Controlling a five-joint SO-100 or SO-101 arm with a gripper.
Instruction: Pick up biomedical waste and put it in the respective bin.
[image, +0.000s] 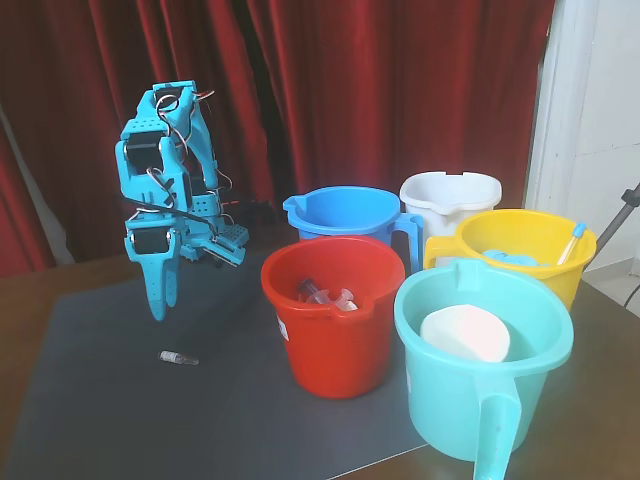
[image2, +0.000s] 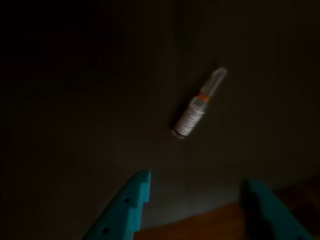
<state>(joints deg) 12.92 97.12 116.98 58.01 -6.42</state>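
Gripper (image: 160, 305) hangs open and empty just above the vial (image: 179, 357), left of the red bucket (image: 335, 345), poised to descend.

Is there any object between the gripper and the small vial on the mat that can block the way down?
Nothing visible does. The vial lies alone on the dark mat, below the gripper. In the wrist view only bare mat separates the open fingers from it.
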